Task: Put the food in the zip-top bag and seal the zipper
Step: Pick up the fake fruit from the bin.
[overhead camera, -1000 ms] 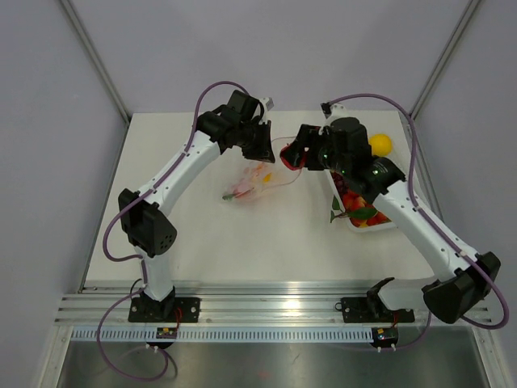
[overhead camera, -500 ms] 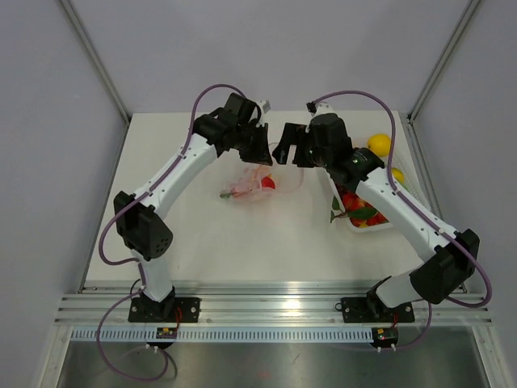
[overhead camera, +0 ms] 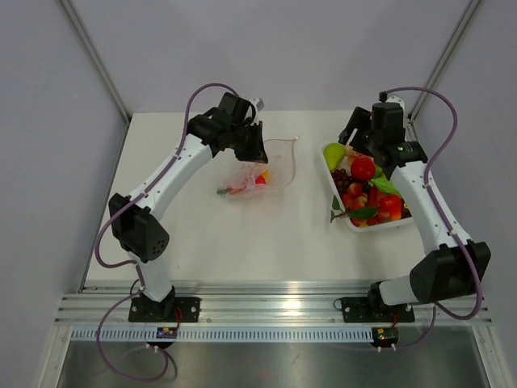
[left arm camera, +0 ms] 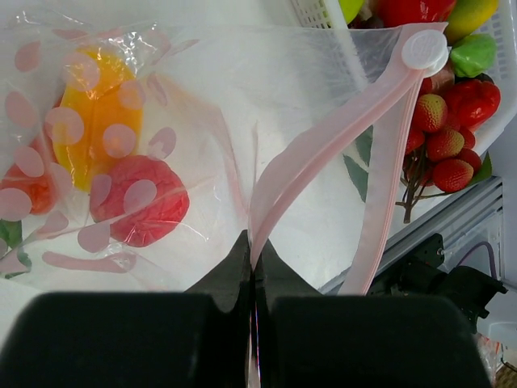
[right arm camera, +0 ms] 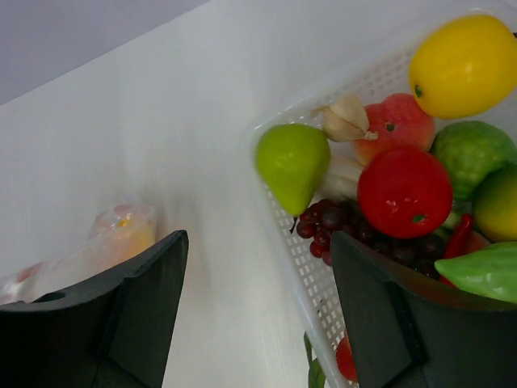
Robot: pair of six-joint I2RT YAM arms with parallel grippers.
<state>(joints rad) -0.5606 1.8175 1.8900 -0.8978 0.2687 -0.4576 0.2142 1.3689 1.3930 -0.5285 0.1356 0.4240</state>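
Observation:
The clear zip-top bag (overhead camera: 271, 166) lies at the table's middle rear, mouth toward the right. My left gripper (overhead camera: 254, 150) is shut on its pink zipper (left arm camera: 323, 145) strip, which it holds up. Inside the bag lie a red piece (left arm camera: 137, 202) and an orange piece (left arm camera: 97, 121) of food. My right gripper (overhead camera: 357, 139) hangs open and empty over the rear left corner of the white tray (overhead camera: 380, 229). Below its fingers are a green pear (right arm camera: 292, 162), dark grapes (right arm camera: 331, 222) and a red tomato (right arm camera: 404, 190).
The tray also holds a yellow lemon (right arm camera: 462, 65), garlic (right arm camera: 346, 117), green fruit (right arm camera: 470, 149) and strawberries (left arm camera: 440, 137). The zipper's round slider (left arm camera: 424, 50) sits at the strip's far end, near the tray. Grey walls close in the table's rear and sides.
My right gripper let a red piece drop into the bag's mouth, then swung right and back to above the tray, empty. The left gripper kept its hold on the bag.

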